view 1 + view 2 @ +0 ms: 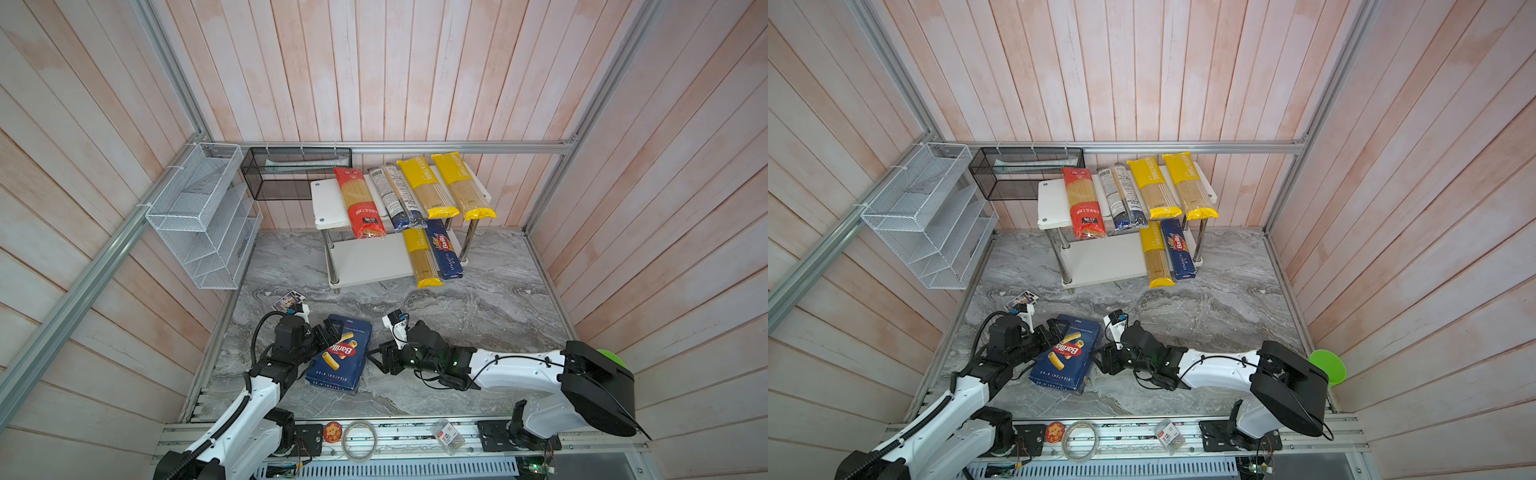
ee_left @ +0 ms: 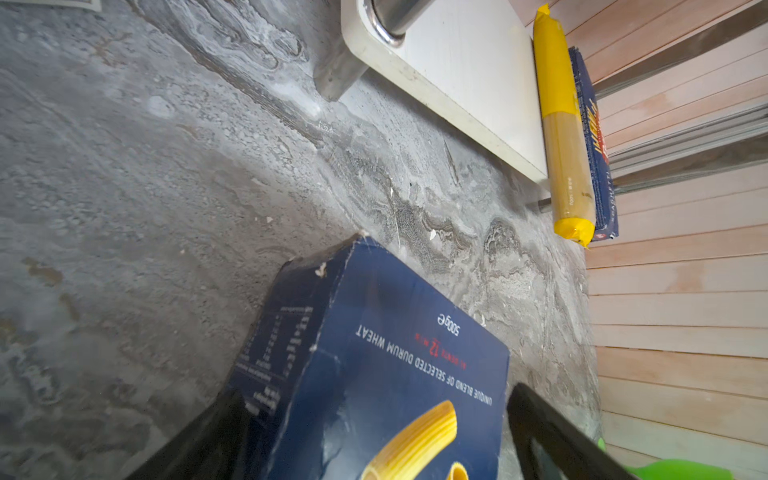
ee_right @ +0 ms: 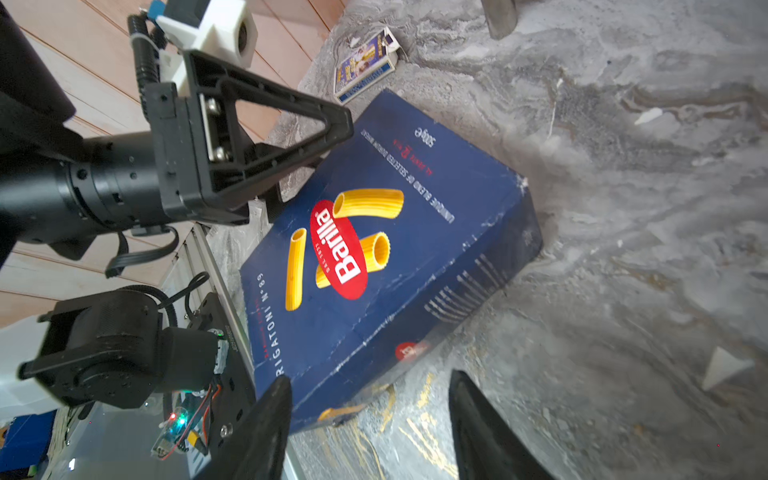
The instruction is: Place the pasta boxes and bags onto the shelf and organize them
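Barilla rigatoni box (image 1: 338,357) is the last item off the shelf (image 1: 365,257), lying well in front of it (five spaghetti bags (image 1: 428,187) and the Barilla spaghetti box (image 1: 444,249) sit on its boards). The left gripper (image 1: 330,332) is open over the rigatoni box's edge. The right gripper (image 3: 370,376) hangs alongside, jaws apart and empty.

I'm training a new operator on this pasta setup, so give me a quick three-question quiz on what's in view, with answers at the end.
1. True or false: the rigatoni box already sits on the shelf.
2. How many bags lie on the top board? A) two B) four C) six
3. Fill in: on the lower board, beside the yellow bag, lies the ___ box.
Key: 1 false, it is on the table. 2 B. 3 spaghetti box.
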